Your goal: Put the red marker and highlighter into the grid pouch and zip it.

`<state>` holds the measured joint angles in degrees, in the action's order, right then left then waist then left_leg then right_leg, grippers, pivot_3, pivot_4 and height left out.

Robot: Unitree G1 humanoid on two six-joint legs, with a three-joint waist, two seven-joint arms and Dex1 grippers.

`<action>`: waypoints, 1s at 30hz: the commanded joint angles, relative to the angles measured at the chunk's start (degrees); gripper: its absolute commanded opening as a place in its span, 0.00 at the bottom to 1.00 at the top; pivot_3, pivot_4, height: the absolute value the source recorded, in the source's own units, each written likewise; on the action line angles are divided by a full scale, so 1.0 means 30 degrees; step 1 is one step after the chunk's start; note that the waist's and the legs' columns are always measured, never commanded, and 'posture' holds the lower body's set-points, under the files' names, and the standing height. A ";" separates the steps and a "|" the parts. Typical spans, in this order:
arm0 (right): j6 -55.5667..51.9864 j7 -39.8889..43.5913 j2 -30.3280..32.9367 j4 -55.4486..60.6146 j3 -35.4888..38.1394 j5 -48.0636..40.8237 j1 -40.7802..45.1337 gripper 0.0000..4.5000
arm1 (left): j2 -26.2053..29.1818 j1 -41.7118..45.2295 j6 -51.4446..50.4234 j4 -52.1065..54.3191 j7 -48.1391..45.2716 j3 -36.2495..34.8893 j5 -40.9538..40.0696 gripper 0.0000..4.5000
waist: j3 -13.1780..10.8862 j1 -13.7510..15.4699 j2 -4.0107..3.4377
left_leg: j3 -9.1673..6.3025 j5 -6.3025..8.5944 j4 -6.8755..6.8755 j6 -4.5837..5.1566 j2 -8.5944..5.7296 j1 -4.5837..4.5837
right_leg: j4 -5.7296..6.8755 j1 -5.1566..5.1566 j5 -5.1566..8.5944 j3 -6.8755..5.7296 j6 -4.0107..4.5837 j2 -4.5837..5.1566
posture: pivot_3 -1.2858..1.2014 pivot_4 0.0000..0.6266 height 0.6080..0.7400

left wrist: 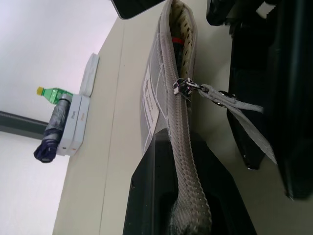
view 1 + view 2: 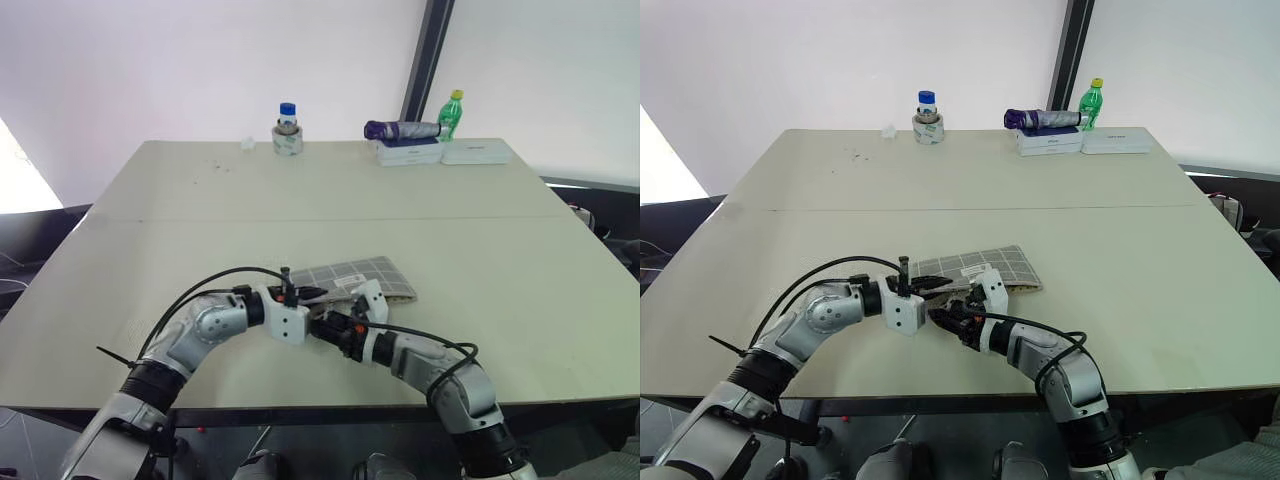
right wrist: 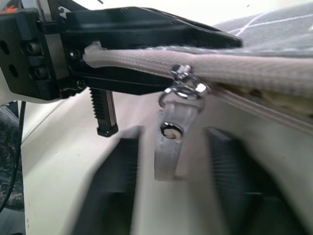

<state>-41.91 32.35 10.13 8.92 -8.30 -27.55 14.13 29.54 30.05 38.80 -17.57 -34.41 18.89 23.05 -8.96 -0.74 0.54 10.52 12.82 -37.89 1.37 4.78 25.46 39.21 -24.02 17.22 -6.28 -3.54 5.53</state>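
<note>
Your left gripper (image 3: pixel 98 58) is clamped tight on the zipper end of the flat grey white-gridded fabric pouch (image 2: pixel 365 275), lying at the near-middle of the pale table (image 2: pixel 300 190). Your right gripper (image 3: pixel 171 181) stands part-open around the grey zipper pull tab (image 3: pixel 172 142), not visibly pinching it.

A grey grid pouch (image 2: pixel 362 277) crossed by thin white lines lies on a pale beige table (image 2: pixel 480 250), far from a green bottle (image 2: pixel 451 115).
</note>
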 commanded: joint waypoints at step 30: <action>0.6901 0.8457 1.2114 -0.3929 0.4500 0.2202 0.0574 0.99 | 0.4401 -0.4030 -0.0683 -0.0823 -0.3079 -0.4031 -0.7842 1.00 | -0.0028 -0.0028 -0.0033 | 0.0025 0.0017 0.0010 0.0015 -0.0001 -0.0002 | -0.0016 -0.0026 0.0001 0.0010 -0.0001 0.0030 | 0.52 0.24 1.00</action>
<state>-24.03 55.29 44.81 -4.75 4.69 -21.51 14.87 41.96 18.67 36.75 -20.99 -43.68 9.55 2.08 -9.04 -0.82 0.44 10.60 12.88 -37.85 1.41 4.77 25.46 39.16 -24.10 17.22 -6.24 -3.54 5.63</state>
